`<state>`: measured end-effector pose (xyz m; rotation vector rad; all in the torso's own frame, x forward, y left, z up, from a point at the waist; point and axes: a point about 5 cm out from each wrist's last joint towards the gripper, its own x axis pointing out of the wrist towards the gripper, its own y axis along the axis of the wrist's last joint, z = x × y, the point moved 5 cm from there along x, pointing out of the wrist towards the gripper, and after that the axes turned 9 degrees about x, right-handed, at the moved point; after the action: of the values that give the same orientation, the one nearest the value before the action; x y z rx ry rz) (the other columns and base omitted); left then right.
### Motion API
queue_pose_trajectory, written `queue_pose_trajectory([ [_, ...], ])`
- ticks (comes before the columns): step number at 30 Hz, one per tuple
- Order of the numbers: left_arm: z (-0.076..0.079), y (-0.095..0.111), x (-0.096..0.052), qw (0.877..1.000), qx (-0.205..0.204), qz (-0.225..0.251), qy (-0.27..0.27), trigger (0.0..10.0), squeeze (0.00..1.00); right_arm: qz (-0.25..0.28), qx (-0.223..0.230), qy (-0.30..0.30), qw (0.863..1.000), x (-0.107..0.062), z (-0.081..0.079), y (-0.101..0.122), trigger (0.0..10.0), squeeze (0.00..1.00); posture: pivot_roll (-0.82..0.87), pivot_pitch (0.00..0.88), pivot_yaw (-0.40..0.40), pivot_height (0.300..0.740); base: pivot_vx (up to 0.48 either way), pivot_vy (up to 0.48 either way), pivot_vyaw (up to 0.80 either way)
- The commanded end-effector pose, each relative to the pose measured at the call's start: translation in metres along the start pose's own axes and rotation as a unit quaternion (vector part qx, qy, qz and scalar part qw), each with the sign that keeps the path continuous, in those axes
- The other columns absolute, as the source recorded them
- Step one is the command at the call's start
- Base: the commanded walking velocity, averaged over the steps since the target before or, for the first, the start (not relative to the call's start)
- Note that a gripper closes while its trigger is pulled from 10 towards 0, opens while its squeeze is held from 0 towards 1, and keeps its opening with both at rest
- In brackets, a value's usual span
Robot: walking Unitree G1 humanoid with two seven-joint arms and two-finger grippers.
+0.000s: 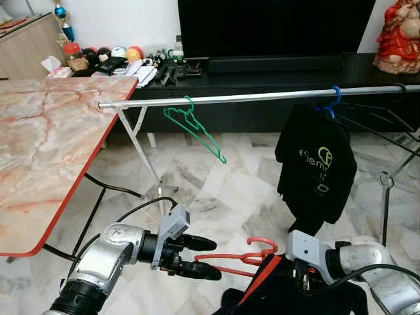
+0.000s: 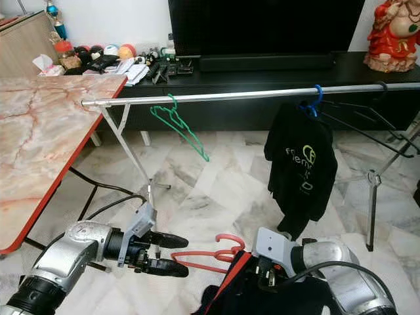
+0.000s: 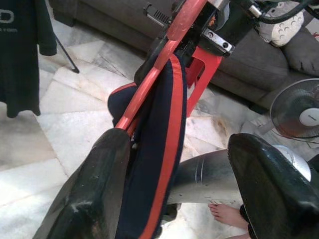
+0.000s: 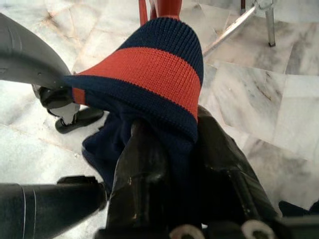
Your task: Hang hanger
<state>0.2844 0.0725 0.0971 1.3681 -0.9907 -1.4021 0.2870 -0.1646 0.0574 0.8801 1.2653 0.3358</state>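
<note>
The red hanger sat low and near, well below the rail, with a navy garment with red trim draped on it. The right hand was clamped on the knitted collar of that garment, fingers close together with the cloth between them. The left hand stood spread wide at the hanger's left end; in its wrist view one finger touched the red bar while the other stood apart.

The main risk, as I judged it, was the grip: the right hand held cloth, not plastic, so the hanger could tip or slide out on the lift. With the left hand not closed, nothing steadied the hook.

On the rail, a green hanger hung to the left and a black T-shirt on a blue hanger to the right; the gap between looked safest, though the hook could snag either. A person's bare foot showed on the floor nearby, something to avoid.
</note>
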Motion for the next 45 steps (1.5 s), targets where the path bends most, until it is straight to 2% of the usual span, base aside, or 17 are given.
queue_pose_trajectory([
  [1, -0.002, 0.008, 0.002, 1.000, 0.012, 0.006, -0.007, 10.0, 1.00, 0.025, -0.020, 0.003, 0.999, 0.001, -0.003, 0.015, 10.0, 0.00, -0.01, 0.060, 0.076, 0.740, 0.000, 0.000, 0.00],
  [10, -0.001, 0.003, 0.011, 0.999, 0.024, -0.022, -0.028, 10.0, 1.00, 0.040, -0.029, 0.016, 0.999, 0.003, -0.011, 0.023, 10.0, 0.00, -0.02, 0.057, 0.087, 0.740, 0.000, 0.000, 0.00],
  [12, -0.001, 0.002, 0.010, 0.998, 0.039, -0.036, -0.035, 10.0, 1.00, 0.042, -0.032, 0.020, 0.998, 0.002, -0.013, 0.025, 10.0, 0.00, -0.03, 0.056, 0.089, 0.740, 0.000, 0.000, 0.00],
  [15, -0.004, -0.001, 0.007, 0.993, 0.093, -0.069, -0.037, 10.0, 1.00, 0.046, -0.037, 0.026, 0.998, 0.002, -0.014, 0.028, 10.0, 0.00, -0.02, 0.051, 0.088, 0.740, 0.000, 0.000, 0.00],
  [16, -0.006, -0.001, 0.006, 0.991, 0.111, -0.072, -0.035, 10.0, 0.70, 0.044, -0.039, 0.026, 0.998, 0.002, -0.014, 0.028, 10.0, 0.00, -0.02, 0.051, 0.089, 0.740, 0.000, 0.000, 0.00],
  [17, -0.007, 0.000, 0.006, 0.990, 0.120, -0.071, -0.035, 10.0, 0.00, 0.045, -0.040, 0.026, 0.998, 0.002, -0.014, 0.029, 10.0, 0.00, -0.02, 0.052, 0.089, 0.740, 0.000, 0.000, 0.00],
  [22, -0.002, 0.002, 0.009, 0.986, 0.137, -0.070, -0.058, 10.0, 0.00, 0.049, -0.044, 0.034, 0.997, 0.005, -0.017, 0.033, 10.0, 0.00, -0.02, 0.057, 0.089, 0.740, 0.000, 0.000, 0.00],
  [24, -0.001, 0.000, 0.011, 0.983, 0.151, -0.083, -0.057, 10.0, 0.00, 0.048, -0.046, 0.035, 0.997, 0.005, -0.017, 0.033, 10.0, 0.00, -0.02, 0.059, 0.089, 0.740, 0.000, 0.000, 0.00],
  [26, -0.008, -0.005, 0.014, 0.979, 0.165, -0.109, -0.037, 10.0, 0.00, 0.052, -0.046, 0.036, 0.997, 0.006, -0.018, 0.035, 10.0, 0.00, -0.02, 0.060, 0.092, 0.740, 0.000, 0.000, 0.00],
  [37, -0.024, -0.005, 0.026, 0.983, 0.153, -0.097, 0.015, 10.0, 0.00, 0.081, -0.059, 0.049, 0.994, 0.008, -0.024, 0.053, 10.0, 0.00, -0.02, 0.064, 0.091, 0.740, 0.000, 0.000, 0.00],
  [43, -0.030, -0.005, 0.028, 0.984, 0.149, -0.097, 0.028, 10.0, 0.00, 0.090, -0.059, 0.052, 0.993, 0.007, -0.026, 0.057, 10.0, 0.00, -0.03, 0.065, 0.089, 0.740, 0.000, 0.000, 0.00],
  [44, -0.030, -0.006, 0.028, 0.984, 0.149, -0.098, 0.028, 4.1, 0.00, 0.092, -0.059, 0.052, 0.993, 0.007, -0.025, 0.058, 10.0, 0.00, -0.03, 0.064, 0.089, 0.740, 0.000, 0.000, 0.00],
  [45, -0.030, -0.006, 0.028, 0.984, 0.147, -0.096, 0.027, 3.2, 0.00, 0.093, -0.059, 0.051, 0.993, 0.006, -0.025, 0.058, 10.0, 0.00, -0.03, 0.064, 0.089, 0.740, 0.000, 0.000, 0.00],
])
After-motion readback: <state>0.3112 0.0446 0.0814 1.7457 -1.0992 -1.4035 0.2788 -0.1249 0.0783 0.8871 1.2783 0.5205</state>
